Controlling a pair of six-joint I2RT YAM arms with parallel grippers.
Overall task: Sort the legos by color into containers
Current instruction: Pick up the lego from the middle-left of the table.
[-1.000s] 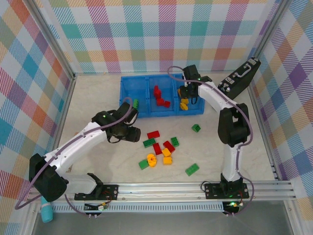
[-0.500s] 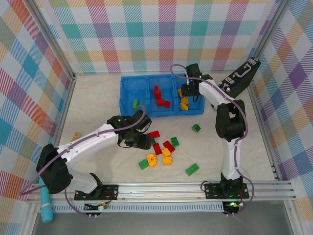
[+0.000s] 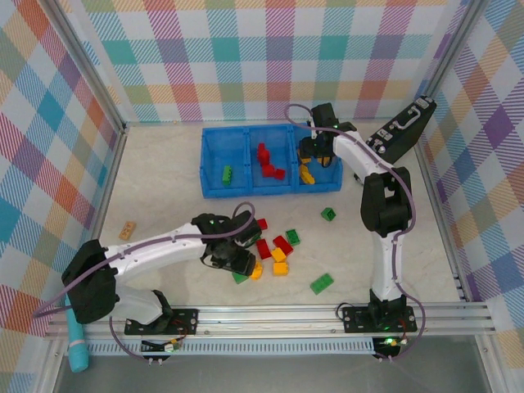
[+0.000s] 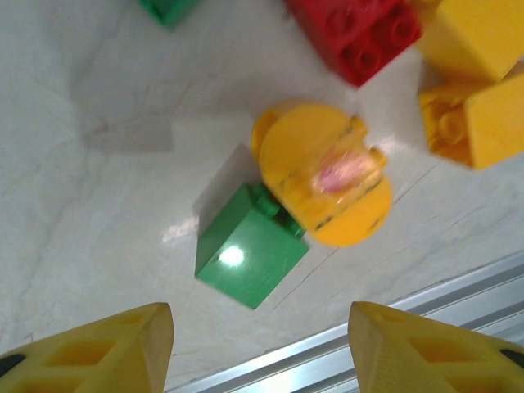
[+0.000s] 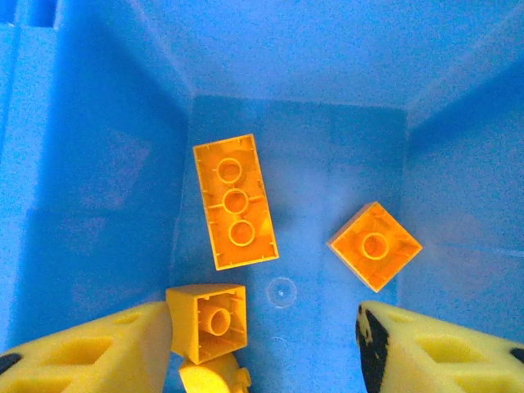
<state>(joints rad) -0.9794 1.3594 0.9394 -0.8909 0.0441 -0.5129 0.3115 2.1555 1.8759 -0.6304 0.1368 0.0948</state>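
At the left of the table (image 3: 164,180) lay a small tan piece (image 3: 127,230). The left gripper (image 4: 260,309) hung low over the near pile of loose legos (image 3: 274,250), its jaws open and gripping nothing. Just beyond its yellow fingers (image 4: 98,344) sat a green brick (image 4: 250,255), touching a round yellow-orange piece (image 4: 323,184). A red brick (image 4: 356,33) and 2 yellow bricks (image 4: 479,106) lay farther off to the right.

At the far side stood the blue bin (image 3: 214,193) with 3 compartments. The left one held 1 green lego (image 3: 227,174), the middle one red legos (image 3: 266,161), and the right one yellow-orange legos (image 3: 307,173).

2 more green bricks lay apart from the pile, one (image 3: 328,214) near the bin and one (image 3: 321,283) near the front rail.

The right gripper (image 5: 264,309) was inside the right compartment, jaws open, holding nothing. On the floor below it lay a long brick (image 5: 236,202), a square brick (image 5: 375,246) and another square brick (image 5: 209,321) just beside its left finger.

A black case (image 3: 401,131) leaned at the far right.
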